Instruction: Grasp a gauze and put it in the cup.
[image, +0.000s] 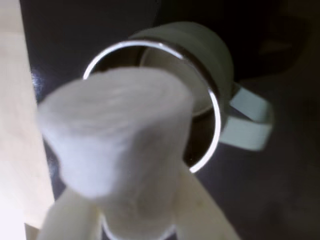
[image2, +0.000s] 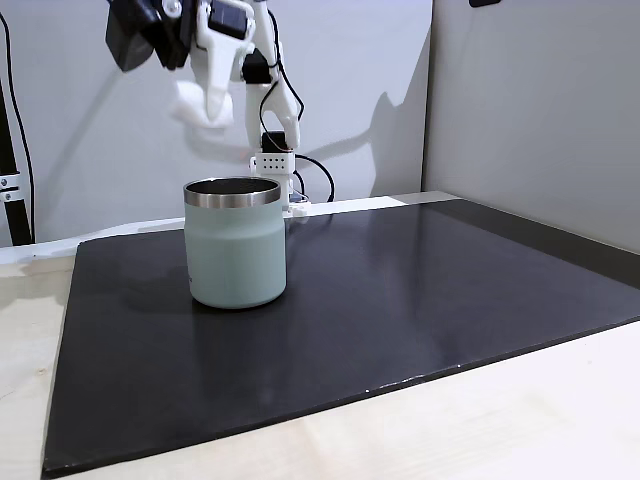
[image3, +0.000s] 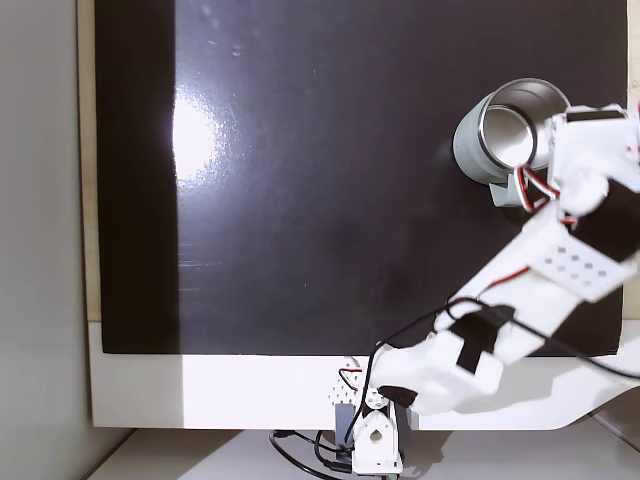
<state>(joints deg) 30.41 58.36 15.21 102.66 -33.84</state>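
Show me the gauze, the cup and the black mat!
gauze (image: 117, 132), wrist view, its fluffy white middle.
cup (image2: 236, 258), a fixed view, its mint-green side wall.
black mat (image2: 420, 290), a fixed view, a bare patch right of the cup.

Up close in the wrist view, the gauze (image: 117, 135) is a blurred white mass that hides the near part of the cup (image: 210, 55) rim. The claw (image: 135, 220) fingers run off the bottom edge there. In the overhead fixed view, the arm (image3: 575, 190) covers the cup's (image3: 475, 140) right side, and the picture's right edge cuts the arm.
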